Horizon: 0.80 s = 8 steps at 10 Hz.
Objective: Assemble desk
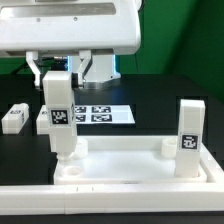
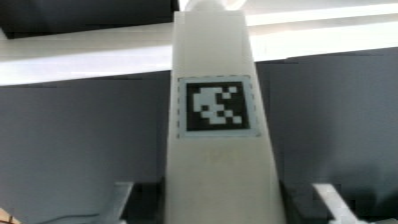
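The desk top, a white rimmed tray, lies flat near the front of the table. My gripper is shut on the upper end of a white square-post leg. That leg is upright, and its lower end is at the tray's corner on the exterior view's left. In the wrist view the leg fills the middle with its tag facing the camera. My gripper has a finger on either side of it. A second leg stands upright in the corner on the exterior view's right.
A third leg lies on the black table at the exterior view's left. The marker board lies flat behind the tray. A long white border bar runs along the front edge.
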### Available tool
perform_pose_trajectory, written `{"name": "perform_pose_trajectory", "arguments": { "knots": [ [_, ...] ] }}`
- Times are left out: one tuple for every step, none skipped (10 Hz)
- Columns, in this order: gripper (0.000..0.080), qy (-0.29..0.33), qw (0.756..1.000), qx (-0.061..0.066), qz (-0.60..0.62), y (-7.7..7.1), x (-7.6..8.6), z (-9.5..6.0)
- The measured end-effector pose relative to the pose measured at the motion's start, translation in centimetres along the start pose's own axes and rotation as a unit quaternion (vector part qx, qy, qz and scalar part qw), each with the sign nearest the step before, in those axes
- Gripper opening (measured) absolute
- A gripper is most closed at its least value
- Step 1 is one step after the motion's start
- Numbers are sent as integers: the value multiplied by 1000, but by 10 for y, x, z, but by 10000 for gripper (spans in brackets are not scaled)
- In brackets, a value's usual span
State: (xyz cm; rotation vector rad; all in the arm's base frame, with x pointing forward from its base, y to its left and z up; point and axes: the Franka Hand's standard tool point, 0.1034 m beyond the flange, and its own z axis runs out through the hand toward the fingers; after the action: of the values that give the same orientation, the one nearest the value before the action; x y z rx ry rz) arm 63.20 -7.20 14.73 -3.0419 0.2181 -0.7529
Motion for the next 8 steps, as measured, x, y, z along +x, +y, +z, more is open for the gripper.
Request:
{"name": "perform_pose_trajectory", "arguments": {
  "knots": [
    [290,-3,1000,0,5,-1,-3,3],
    [290,-7,1000,0,7,-3,-6,7],
    [290,-10,1000,0,7,-4,-9,9],
    [290,-11,1000,0,7,-4,-10,10],
    [290,-12,1000,0,9,-5,-11,11],
    [290,-14,1000,-1,10,-4,-14,15],
    [290,-16,1000,-3,11,-4,-17,18],
    [290,-13,1000,-6,13,-5,-18,21]
  ]
}}
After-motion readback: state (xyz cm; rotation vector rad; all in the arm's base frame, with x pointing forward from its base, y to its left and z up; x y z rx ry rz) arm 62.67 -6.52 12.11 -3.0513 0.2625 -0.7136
